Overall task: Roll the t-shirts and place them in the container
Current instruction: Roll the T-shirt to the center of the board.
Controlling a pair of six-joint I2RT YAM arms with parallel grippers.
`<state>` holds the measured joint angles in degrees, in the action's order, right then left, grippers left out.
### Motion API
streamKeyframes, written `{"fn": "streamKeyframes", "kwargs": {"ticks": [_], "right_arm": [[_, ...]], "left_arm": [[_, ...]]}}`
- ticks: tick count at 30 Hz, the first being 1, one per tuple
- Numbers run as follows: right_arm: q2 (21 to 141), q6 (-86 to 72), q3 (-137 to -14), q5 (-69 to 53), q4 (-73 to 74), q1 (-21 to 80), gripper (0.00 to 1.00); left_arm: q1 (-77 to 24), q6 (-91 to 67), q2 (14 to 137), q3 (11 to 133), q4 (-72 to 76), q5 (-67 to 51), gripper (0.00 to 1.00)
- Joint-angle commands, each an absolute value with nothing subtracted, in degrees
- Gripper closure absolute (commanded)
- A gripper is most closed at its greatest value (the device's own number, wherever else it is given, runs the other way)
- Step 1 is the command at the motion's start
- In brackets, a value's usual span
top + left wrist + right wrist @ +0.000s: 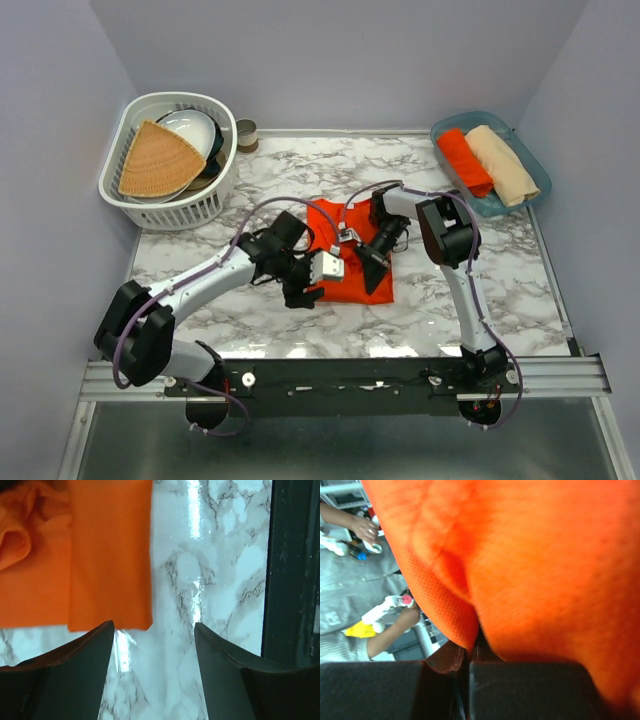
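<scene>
An orange-red t-shirt (352,262) lies folded on the marble table at the middle. My right gripper (372,268) is shut on a fold of it, and the cloth (530,560) fills the right wrist view. My left gripper (300,290) is open and empty at the shirt's left edge, a hand's width above the table. The left wrist view shows the shirt's folded edge (107,555) beyond my open fingers (75,675). A rolled orange-red t-shirt (465,161) and a rolled beige t-shirt (502,165) lie in a blue tray (535,160) at the back right.
A white basket (165,205) at the back left holds a tan woven fan-shaped piece (155,160) and bowls. A small round jar (246,133) stands next to it. The dark rail (292,570) runs along the table's near edge.
</scene>
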<state>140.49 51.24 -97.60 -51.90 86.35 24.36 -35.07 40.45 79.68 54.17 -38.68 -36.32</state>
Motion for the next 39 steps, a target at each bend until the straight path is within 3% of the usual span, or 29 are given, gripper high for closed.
{"fn": "streamKeyframes", "kwargs": {"ticks": [1, 9, 22, 28, 31, 35, 39], "right_arm": [[144.49, 50.19, -98.96, -45.18, 87.45, 24.17, 0.97], [144.49, 50.27, -98.7, -45.26, 87.45, 24.26, 0.96], [144.84, 49.92, -98.96, -45.44, 87.45, 24.17, 0.96], [145.1, 49.66, -99.14, -45.44, 87.45, 24.17, 0.95], [145.19, 49.13, -99.32, -45.35, 87.45, 24.17, 0.94], [145.28, 48.69, -99.58, -45.44, 87.45, 24.08, 0.88], [143.19, 49.48, -99.06, -46.49, 87.1, 22.6, 0.65]], "left_arm": [[-42.88, 38.85, 76.65, 46.42, -23.67, -26.55, 0.25], [-47.37, 38.58, 79.71, 42.71, -16.0, -20.31, 0.25], [-47.99, 40.52, 85.86, 45.61, -18.98, -21.09, 0.25], [-50.18, 41.13, 91.3, 48.43, -21.01, -16.36, 0.33], [-50.71, 42.1, 93.94, 49.74, -22.67, -14.95, 0.43], [-50.8, 43.85, 95.8, 50.45, -25.22, -14.85, 0.72], [-50.8, 45.44, 96.77, 50.89, -28.64, -16.43, 0.84]]}}
